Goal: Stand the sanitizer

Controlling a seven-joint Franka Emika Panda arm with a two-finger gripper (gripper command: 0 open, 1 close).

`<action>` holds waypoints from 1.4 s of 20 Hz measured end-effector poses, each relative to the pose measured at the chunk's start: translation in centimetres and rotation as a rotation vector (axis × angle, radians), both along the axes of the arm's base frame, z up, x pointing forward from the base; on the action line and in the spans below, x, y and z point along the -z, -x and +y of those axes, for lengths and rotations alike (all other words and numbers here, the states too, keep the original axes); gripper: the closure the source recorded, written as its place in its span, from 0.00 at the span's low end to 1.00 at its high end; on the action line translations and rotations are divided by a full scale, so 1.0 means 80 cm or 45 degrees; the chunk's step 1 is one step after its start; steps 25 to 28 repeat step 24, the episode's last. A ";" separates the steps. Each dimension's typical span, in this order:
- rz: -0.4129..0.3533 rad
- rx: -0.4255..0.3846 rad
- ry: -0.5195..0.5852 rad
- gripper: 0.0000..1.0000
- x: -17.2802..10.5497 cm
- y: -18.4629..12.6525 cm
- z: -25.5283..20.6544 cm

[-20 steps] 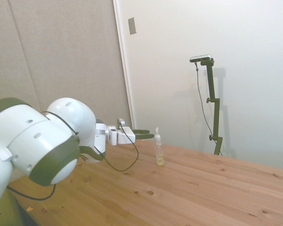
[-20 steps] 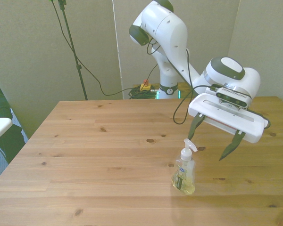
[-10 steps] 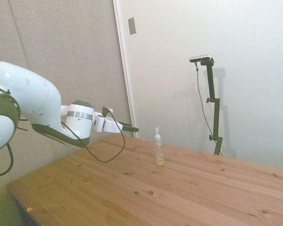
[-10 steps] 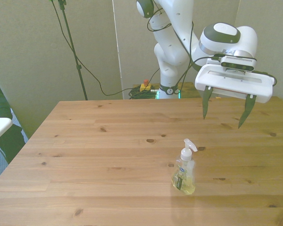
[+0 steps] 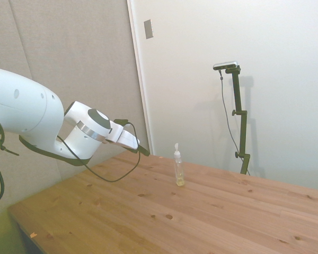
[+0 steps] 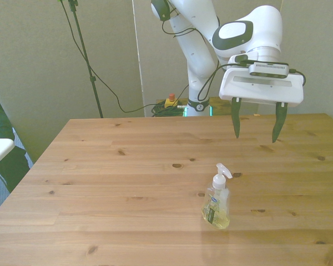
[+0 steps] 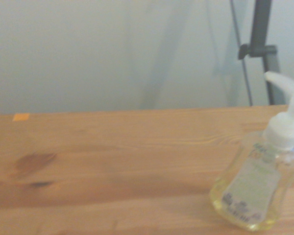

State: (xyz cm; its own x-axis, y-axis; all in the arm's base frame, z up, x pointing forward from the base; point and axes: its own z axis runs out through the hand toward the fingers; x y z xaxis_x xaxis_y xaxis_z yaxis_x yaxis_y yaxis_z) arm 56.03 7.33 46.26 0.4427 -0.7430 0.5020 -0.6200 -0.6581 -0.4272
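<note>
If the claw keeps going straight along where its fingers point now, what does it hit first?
Probably bare table, short of the sanitizer. The open claw points down and forward; the upright bottle stands apart from it, nearer the camera. Depth is unclear.

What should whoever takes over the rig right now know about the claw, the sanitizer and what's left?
Claw: open, empty, raised above the table on the robot's side of the bottle, clear of it.
Sanitizer: standing upright on its base, pump on top, toward the front view's right.
Done: the bottle stands on its own, untouched.
Left: apparently nothing; just check it stays steady.
</note>
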 end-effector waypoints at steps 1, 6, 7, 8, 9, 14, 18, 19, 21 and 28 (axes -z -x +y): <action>0.041 -0.046 -0.017 0.00 0.000 0.001 0.004; 0.173 -0.179 -0.088 0.00 -0.008 -0.003 0.043; 0.196 -0.189 -0.106 0.00 -0.010 -0.007 0.046; 0.222 -0.191 -0.133 0.00 -0.012 -0.012 0.045; 0.247 -0.188 -0.166 0.00 -0.014 -0.018 0.041; 0.354 -0.190 -0.236 0.00 -0.018 -0.026 0.029; 0.404 -0.238 -0.150 0.00 -0.011 0.003 0.059; 0.403 -0.250 -0.121 0.00 -0.010 0.011 0.062; 0.394 -0.253 -0.062 0.00 -0.010 0.030 0.065; 0.389 -0.255 -0.034 0.00 -0.016 0.067 0.064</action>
